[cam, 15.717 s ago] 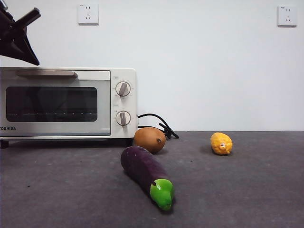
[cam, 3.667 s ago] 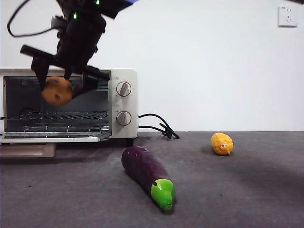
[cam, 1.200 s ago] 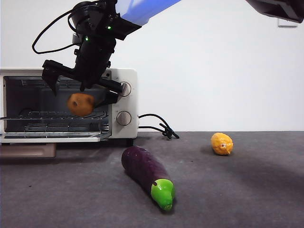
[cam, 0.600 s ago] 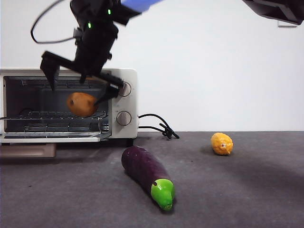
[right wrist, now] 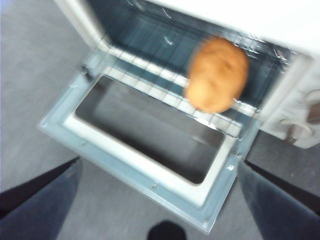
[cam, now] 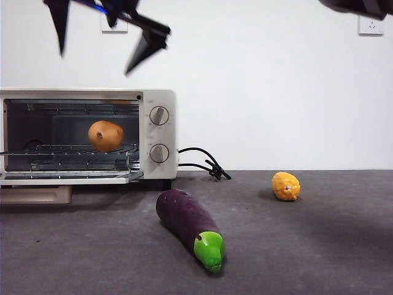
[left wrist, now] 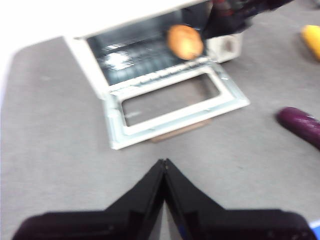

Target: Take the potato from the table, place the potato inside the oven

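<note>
Standing at the table's [cam: 319, 246] far left edge, the oven [cam: 156, 98] has its door [left wrist: 175, 102] folded flat, and the potato [cam: 105, 136] sits on the wire rack [cam: 61, 149] toward its right side, free of both grippers. Above it hangs the right gripper [cam: 104, 27], jaws spread wide and empty, while the left gripper [left wrist: 164, 170] waits with jaws pressed together. Further right lie an eggplant [cam: 187, 226] and a yellow fruit [cam: 286, 185].

Left gripper [left wrist: 164, 167] jaws closed together; oven [left wrist: 150, 85] door down, potato [left wrist: 185, 42] at rack edge; eggplant [left wrist: 301, 125] beside.
</note>
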